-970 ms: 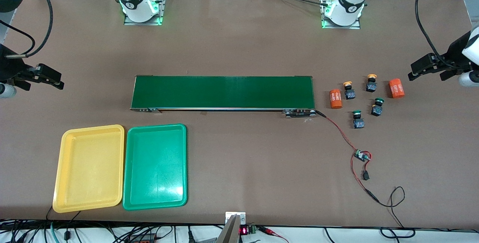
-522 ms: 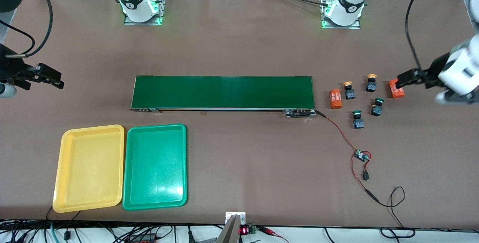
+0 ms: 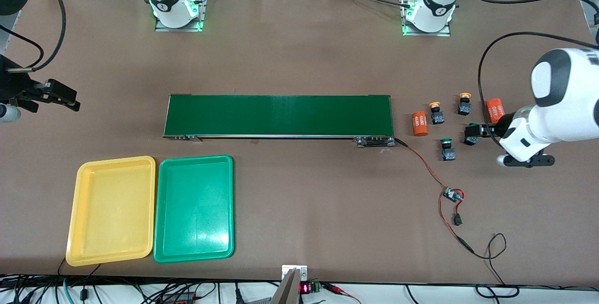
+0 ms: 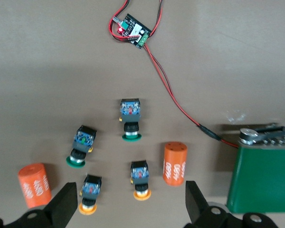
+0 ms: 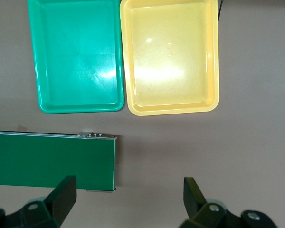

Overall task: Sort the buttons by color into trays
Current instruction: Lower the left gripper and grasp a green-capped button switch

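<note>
**A:** Going across the front view from the right arm's end, what was there?

**B:** The right gripper [image 3: 63, 98] waited over bare table at that end, fingers spread and empty. The yellow tray [image 3: 111, 210] and the green tray [image 3: 193, 208] lay side by side, both empty, nearer the camera than the conveyor belt [image 3: 278, 115]. Past the belt's end sat an orange cylinder [image 3: 420, 123], then the four buttons: a yellow-capped button [image 3: 436, 112], a green-capped button [image 3: 447, 149], a second yellow-capped button [image 3: 464, 103] and a second green-capped button [image 3: 471, 134]. A second orange cylinder [image 3: 495, 110] stood beside them.

**B:** And the left gripper [image 3: 475, 132]?

**A:** Released, holding nothing, over that second green-capped button. In the left wrist view the cluster lay ahead of its fingertips [image 4: 66, 202], each button lying on its side with its cap toward the gripper.

**B:** So which arm suits the pick?

**A:** The left, I'd judge; the right was well apart from every button.

**B:** What had changed?

**A:** Half a second earlier the left gripper was over the second cylinder; it had swung down over the cluster. The right arm, the buttons and the trays had not moved.
</note>
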Controlling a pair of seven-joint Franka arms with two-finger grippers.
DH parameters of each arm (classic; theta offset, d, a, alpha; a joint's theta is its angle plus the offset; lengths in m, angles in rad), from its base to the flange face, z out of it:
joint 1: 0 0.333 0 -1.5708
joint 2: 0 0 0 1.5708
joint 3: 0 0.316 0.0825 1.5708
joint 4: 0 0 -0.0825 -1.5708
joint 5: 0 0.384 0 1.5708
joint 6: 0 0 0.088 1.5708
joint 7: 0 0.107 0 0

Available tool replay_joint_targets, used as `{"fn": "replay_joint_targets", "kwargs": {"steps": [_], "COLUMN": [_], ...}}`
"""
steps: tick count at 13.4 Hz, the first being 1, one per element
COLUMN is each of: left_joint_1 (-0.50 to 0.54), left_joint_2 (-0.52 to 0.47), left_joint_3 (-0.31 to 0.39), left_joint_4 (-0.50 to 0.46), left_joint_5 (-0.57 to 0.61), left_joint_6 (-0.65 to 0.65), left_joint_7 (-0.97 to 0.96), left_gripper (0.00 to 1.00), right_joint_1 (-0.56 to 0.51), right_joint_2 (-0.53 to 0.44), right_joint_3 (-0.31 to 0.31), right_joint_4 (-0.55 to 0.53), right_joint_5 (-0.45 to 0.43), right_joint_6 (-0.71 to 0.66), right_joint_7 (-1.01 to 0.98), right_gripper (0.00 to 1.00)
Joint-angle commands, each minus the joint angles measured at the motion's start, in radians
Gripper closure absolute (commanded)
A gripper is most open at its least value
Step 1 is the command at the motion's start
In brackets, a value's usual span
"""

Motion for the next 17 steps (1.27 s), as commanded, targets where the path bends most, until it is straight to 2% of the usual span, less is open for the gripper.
{"fn": "replay_joint_targets", "kwargs": {"steps": [1,5,8,11,13,17], "left_joint_1": [-0.006,-0.025,-0.023,-0.022,-0.022,-0.013], "left_joint_2": [-0.016,-0.005,0.037,0.108,0.136,0.171], "left_joint_3": [-0.003,-0.003,-0.001,-0.001,-0.003,-0.003], "left_joint_4": [-0.096,-0.191,-0.203,-0.210,-0.207,-0.200], "left_joint_5": [0.020,0.020,0.021,0.031,0.190,0.192], "left_joint_6": [0.093,0.174,0.274,0.320,0.369,0.453], "left_joint_7": [0.012,0.012,0.012,0.012,0.001,0.000], "left_gripper": [0.00,0.00,0.00,0.00,0.00,0.00], "right_joint_1": [-0.002,-0.003,-0.003,-0.003,-0.002,-0.003], "right_joint_2": [-0.014,-0.014,-0.014,-0.014,-0.014,-0.014], "right_joint_3": [0.004,0.002,0.002,0.002,0.004,0.002], "right_joint_4": [0.000,0.000,0.000,0.000,0.000,0.000], "right_joint_5": [0.011,0.011,0.012,0.011,0.011,0.011], "right_joint_6": [-0.014,-0.014,-0.014,-0.014,-0.014,-0.014], "right_joint_7": [-0.006,-0.008,-0.008,-0.008,-0.008,-0.008], "right_gripper": [0.00,0.00,0.00,0.00,0.00,0.00]}}
